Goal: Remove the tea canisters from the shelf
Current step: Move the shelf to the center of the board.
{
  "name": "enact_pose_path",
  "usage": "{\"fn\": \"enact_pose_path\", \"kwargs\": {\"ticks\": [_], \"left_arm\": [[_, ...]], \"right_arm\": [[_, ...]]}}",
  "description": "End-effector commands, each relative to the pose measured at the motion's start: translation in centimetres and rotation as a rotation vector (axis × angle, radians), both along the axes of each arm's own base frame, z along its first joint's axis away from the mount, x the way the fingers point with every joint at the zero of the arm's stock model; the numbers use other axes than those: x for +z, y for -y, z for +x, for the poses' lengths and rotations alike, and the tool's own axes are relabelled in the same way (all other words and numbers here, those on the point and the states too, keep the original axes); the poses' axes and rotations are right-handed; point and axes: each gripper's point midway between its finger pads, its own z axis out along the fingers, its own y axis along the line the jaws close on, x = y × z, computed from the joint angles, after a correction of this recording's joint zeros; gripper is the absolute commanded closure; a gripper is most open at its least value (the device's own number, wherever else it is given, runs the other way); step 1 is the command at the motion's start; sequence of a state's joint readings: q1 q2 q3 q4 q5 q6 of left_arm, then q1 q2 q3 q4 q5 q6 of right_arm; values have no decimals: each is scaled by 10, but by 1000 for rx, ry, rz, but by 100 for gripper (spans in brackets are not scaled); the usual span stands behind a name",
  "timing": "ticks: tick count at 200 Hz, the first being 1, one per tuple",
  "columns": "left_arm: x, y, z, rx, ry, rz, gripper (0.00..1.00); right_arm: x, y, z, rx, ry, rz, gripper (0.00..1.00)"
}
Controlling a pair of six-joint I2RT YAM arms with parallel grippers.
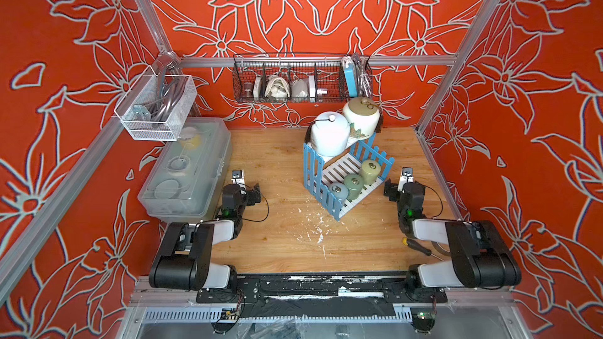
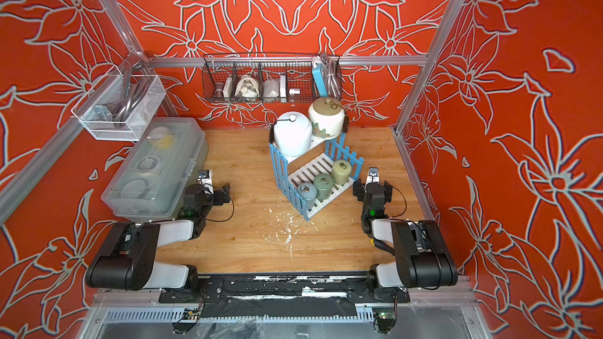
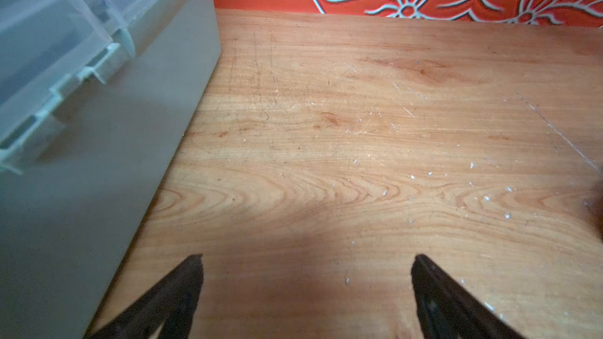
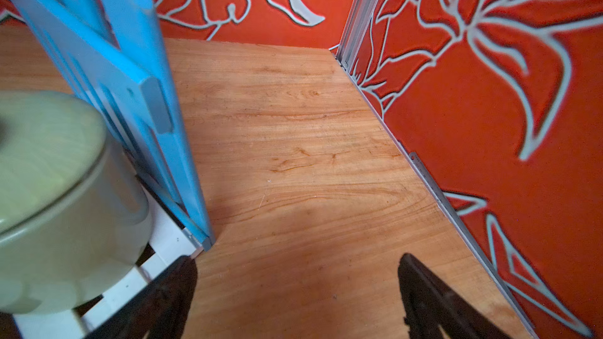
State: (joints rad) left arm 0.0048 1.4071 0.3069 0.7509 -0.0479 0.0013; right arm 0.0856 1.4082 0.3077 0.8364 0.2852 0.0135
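Observation:
The shelf [image 1: 343, 167] [image 2: 310, 167], white slats between light-blue picket sides, stands right of the table's middle. On its upper tier sit a large pale-white canister [image 1: 329, 136] and a cream leaf-painted one [image 1: 360, 119]. Its lower tier holds three small canisters: grey-blue [image 1: 339, 190], green [image 1: 354, 185] and olive [image 1: 370, 171]. My left gripper [image 3: 306, 259] is open over bare wood, well left of the shelf. My right gripper [image 4: 297, 259] is open and empty just right of it. One of its fingers is near the shelf's front corner [image 4: 195, 242], beside the olive canister [image 4: 58, 174].
A translucent lidded plastic box [image 1: 187, 171] [image 3: 81, 125] lies close on my left gripper's outer side. A white mesh basket [image 1: 156, 105] and a black wire basket [image 1: 300, 79] hang on the walls. A screwdriver [image 1: 419, 247] lies by my right arm. The side wall [image 4: 489, 125] is close.

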Motion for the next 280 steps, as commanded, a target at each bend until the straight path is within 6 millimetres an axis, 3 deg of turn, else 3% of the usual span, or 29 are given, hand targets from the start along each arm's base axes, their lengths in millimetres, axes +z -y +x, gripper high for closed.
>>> {"fn": "enact_pose_path", "kwargs": {"ticks": [1,173,195,225,251,280], "left_arm": [[7,2,4,-10,22,5,2],[11,2,4,-11,21,5,2],[28,5,6,-33,-14,8,2],[67,11,2,-59,-16,-15,2],[102,36,-13,-202,-46,-42,2],[141,38,-35,-187,-24,-69,2]], "right_arm": [[-4,-1,0,4,-15,0,1],[-3,-1,-1,6,-13,-2,1],[12,-4,-4,8,-29,-25,1],[55,3,-13,-53,-37,26,1],[92,4,-32,-75,9,108,1],[132,7,-53,-116,85,231,1]]}}
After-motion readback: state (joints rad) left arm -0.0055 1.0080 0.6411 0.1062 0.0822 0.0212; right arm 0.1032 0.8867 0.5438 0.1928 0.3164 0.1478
